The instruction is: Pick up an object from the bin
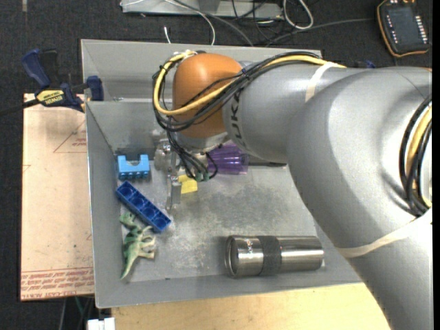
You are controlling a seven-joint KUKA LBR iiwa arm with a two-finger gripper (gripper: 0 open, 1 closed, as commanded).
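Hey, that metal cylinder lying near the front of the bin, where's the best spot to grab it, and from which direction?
Take the metal cylinder around its middle, coming straight down from above. It lies on its side with its long axis along the front wall, so closing across its round width is likely firmer than gripping it end to end.

The one camera looked down on the grey bin (pixel 234 215) from above, seemingly set off toward its near right corner, close enough that its left wall and near rim lay within frame. The arm (pixel 323 129) lay across from the right, covering its right edge.
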